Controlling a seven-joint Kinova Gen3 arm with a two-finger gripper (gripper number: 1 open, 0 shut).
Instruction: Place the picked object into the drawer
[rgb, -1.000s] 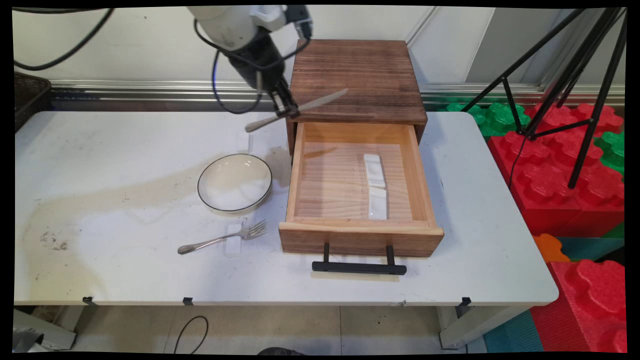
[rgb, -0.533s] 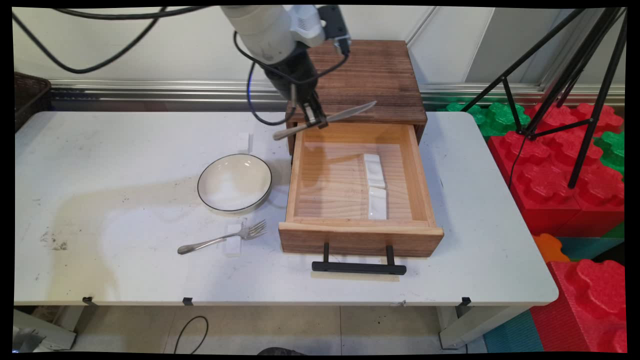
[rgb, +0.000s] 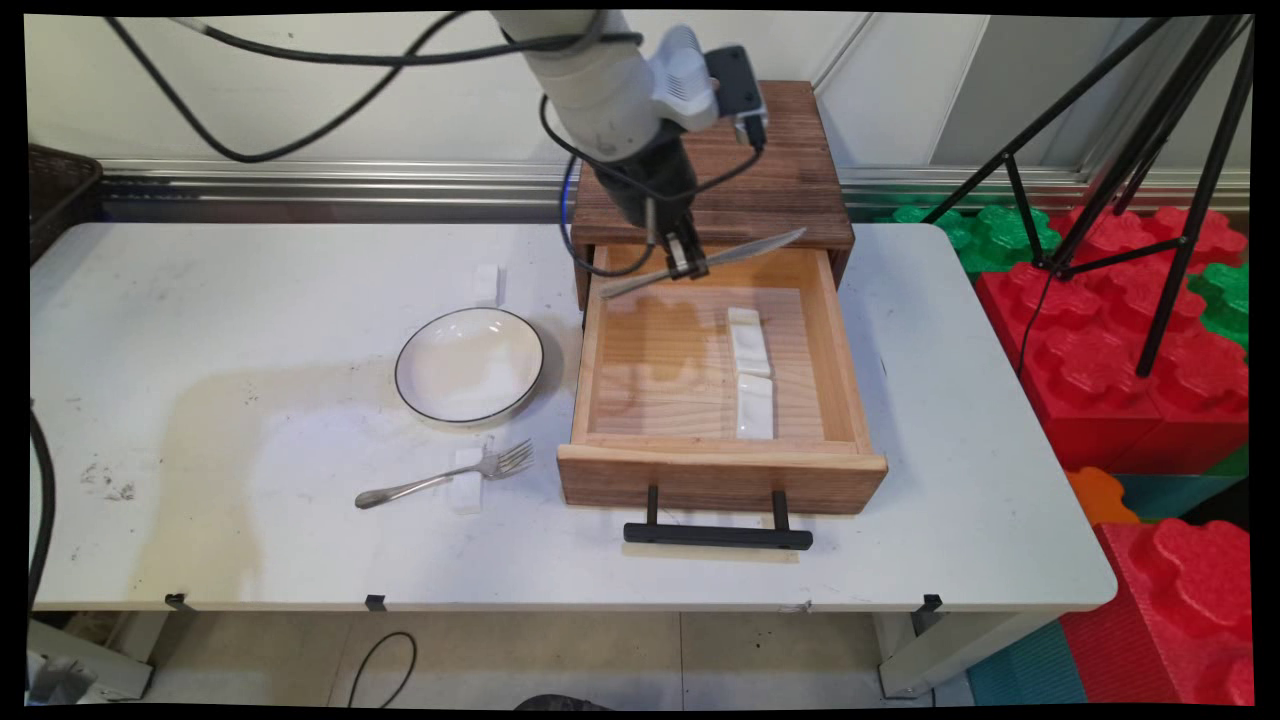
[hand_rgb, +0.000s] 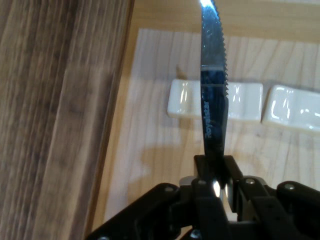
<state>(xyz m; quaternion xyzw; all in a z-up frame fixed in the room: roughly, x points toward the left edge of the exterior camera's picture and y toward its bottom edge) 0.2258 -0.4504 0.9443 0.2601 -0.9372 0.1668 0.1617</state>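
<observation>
While the white arm reaches down from the top of the main view, its black gripper (rgb: 685, 266) is clamped on a table knife (rgb: 700, 264), pinching it near the middle of its length. The knife lies nearly level in the air, its blade pointing toward the right and slightly up, its handle poking out to the left. It hangs over the back part of the open wooden drawer (rgb: 600, 360), just in front of the dark wooden cabinet (rgb: 790, 190) that the drawer slides out of.

In the hand view the gripper (hand_rgb: 215, 172) has both fingers pressed against the flat sides of the knife (hand_rgb: 214, 90), whose serrated edge faces right and whose tip runs out of the top of the picture. Below the blade, on the drawer floor, lie two white ceramic rests (hand_rgb: 240, 102), end to end; whether they touch each other is hard to tell from here. In the main view the same two rests (rgb: 750, 345) sit in the right half of the drawer.

A black bar handle (rgb: 718, 536) is fixed to the drawer front. On the white table (rgb: 200, 300), left of the drawer, stands a white bowl (rgb: 469, 365) with a dark rim. Nearer the front edge a fork (rgb: 445, 477) lies across a small white rest (rgb: 466, 490), and another small white rest (rgb: 486, 284) sits behind the bowl.
</observation>
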